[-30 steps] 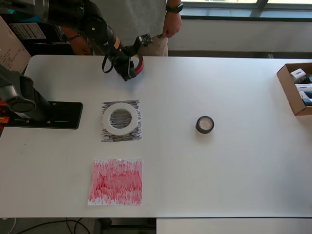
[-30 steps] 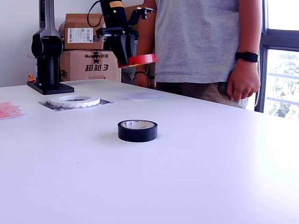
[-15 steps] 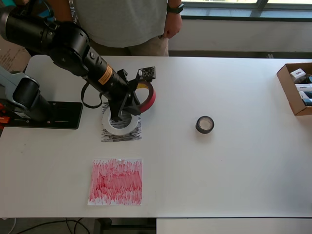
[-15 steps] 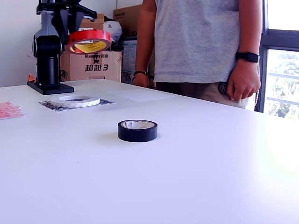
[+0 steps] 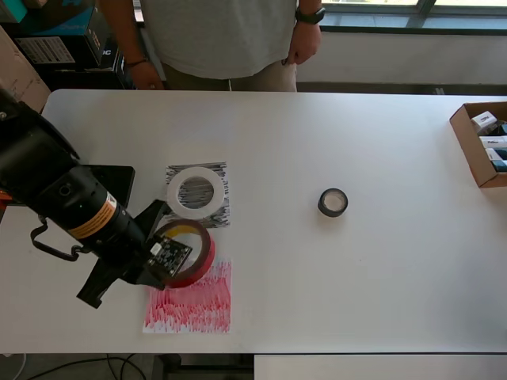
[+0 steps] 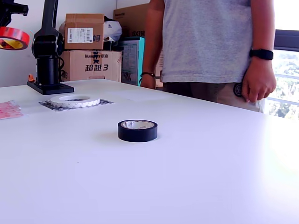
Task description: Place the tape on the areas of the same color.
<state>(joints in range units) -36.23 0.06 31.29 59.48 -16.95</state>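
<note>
My gripper (image 5: 169, 240) is shut on the large red tape roll (image 5: 190, 253) with a brownish-yellow core. It holds the roll in the air over the upper edge of the red scribbled patch (image 5: 194, 307). In the exterior view the red roll (image 6: 13, 37) hangs high above the table at the view's far left. The white ring (image 5: 196, 192) lies on the black scribbled patch (image 5: 223, 214), also seen in the exterior view (image 6: 74, 100). The small black roll (image 5: 333, 203) lies flat on the bare table to the overhead view's right, also seen in the exterior view (image 6: 137, 130).
The arm's black base plate (image 5: 107, 184) is at the overhead view's left. An open cardboard box (image 5: 475, 150) with small items sits at the right edge. A person (image 5: 222, 36) stands at the table's far edge. Stacked cartons (image 6: 86, 49) stand behind the arm's base.
My gripper has carried the red roll from the table's far edge, across the white ring, to above the red patch. The person has shifted a little to the right.
</note>
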